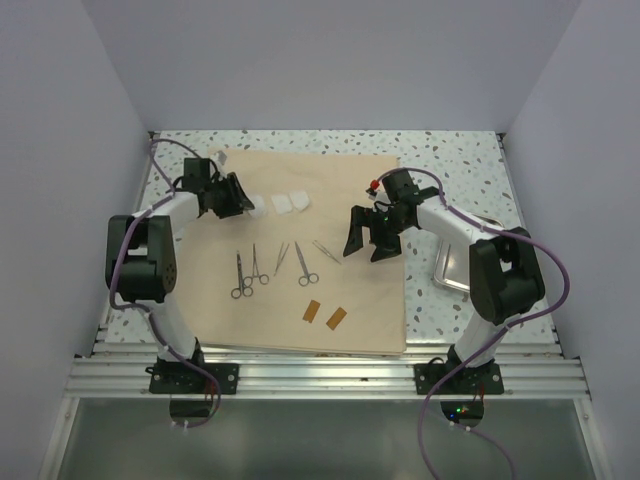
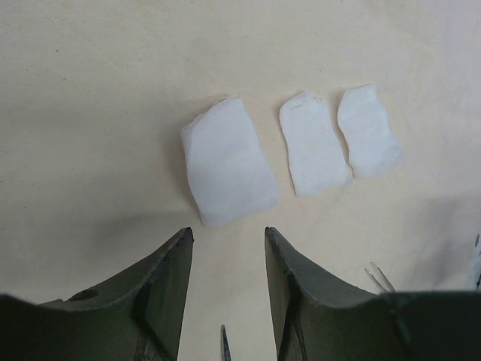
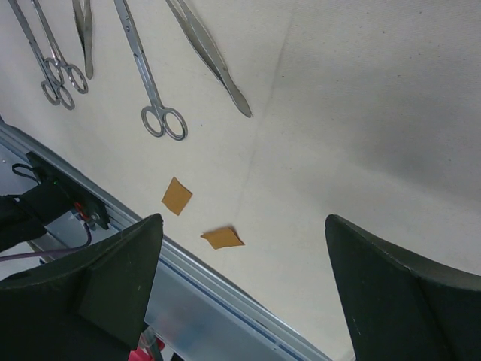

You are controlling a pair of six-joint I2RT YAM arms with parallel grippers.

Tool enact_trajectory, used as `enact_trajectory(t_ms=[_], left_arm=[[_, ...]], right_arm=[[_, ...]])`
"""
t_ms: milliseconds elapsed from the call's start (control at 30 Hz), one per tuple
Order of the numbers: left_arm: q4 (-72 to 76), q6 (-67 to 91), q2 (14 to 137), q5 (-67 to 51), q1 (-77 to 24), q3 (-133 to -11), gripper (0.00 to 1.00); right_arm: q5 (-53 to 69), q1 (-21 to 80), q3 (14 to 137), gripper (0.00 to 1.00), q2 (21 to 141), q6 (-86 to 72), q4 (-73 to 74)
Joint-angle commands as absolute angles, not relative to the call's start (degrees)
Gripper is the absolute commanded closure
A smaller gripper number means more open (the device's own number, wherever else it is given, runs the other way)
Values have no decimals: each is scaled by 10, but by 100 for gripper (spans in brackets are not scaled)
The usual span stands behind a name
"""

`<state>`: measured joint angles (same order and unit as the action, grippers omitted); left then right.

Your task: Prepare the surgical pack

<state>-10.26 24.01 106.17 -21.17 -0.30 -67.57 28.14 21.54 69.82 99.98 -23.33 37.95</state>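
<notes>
Where the surgical pack lies: the surgical pack (image 1: 365,310) is spread flat across the middle of the speckled table (image 1: 455,160), between the two arms, its near edge at the metal rail.
Left gripper: the left gripper (image 2: 228,235) hangs over the sheet's far left part, jaws parted and nothing between them; the nearest white pad (image 2: 228,162) lies just ahead of its tips.
Right gripper: the right gripper (image 1: 368,243) hovers above the sheet's right side, jaws spread wide and empty.
On the sheet: three white pads in a row toward the far edge; scissors (image 1: 305,266) and other slim steel instruments laid out at the centre; two orange-brown squares (image 1: 312,311) nearer the rail.
Off the sheet: a steel tray (image 1: 452,272) rests on the table just right of the sheet, partly behind the right arm.
</notes>
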Motion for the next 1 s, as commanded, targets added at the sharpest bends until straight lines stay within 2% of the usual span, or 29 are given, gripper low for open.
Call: enact_trajectory(t_ms=[0, 967], left_arm=[[-41, 272, 1083, -273, 18, -678, 53], [33, 340, 1185, -342, 26, -689, 54]], right_arm=[[286, 213, 713, 7, 985, -233, 382], [283, 212, 724, 7, 1005, -229, 386]])
